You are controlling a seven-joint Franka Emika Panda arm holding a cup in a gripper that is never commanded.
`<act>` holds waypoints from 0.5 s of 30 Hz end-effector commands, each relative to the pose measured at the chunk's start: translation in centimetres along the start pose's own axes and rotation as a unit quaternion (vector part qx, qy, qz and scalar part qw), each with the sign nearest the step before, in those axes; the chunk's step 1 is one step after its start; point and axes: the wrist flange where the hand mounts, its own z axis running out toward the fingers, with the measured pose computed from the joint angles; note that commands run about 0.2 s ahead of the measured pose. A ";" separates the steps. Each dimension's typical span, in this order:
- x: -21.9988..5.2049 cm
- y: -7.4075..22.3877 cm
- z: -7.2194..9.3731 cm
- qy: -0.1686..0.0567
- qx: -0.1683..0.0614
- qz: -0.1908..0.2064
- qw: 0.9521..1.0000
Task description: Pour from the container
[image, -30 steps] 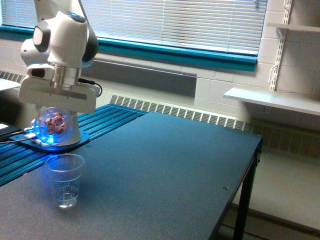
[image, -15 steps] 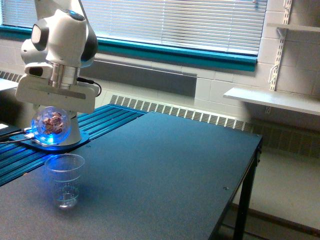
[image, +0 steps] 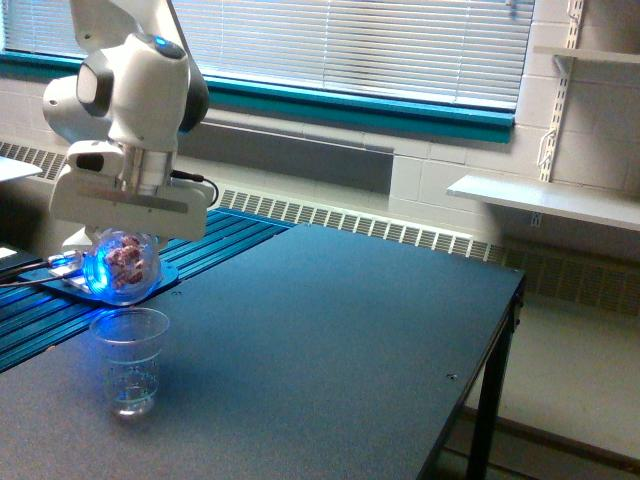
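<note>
White rounded arm [image: 130, 85], dark grey joints, silver wrist collar, black cable.

Clear smooth plastic container [image: 122, 266] lit blue, smaller clear plastic cup [image: 130, 360] with printed marks, dark matt finely speckled worktop [image: 330, 330], glossy white plastic arm shell [image: 135, 75], ribbed glossy blue panel [image: 215, 235]

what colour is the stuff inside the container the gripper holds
Reddish-brown pieces inside the clear container, which glows blue; seen in the exterior view.

White arm bent downward at the exterior view's left, claw [image: 122, 268] low, pointing sideways, clamped.
</note>
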 end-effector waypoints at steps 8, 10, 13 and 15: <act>-0.6 -0.1 0.4 -0.018 -0.003 0.014 1.000; -0.6 -0.3 0.2 -0.019 0.000 0.015 1.000; -0.4 -0.5 -0.1 -0.018 0.003 0.017 1.000; -0.3 -0.7 -0.3 -0.019 0.005 0.020 1.000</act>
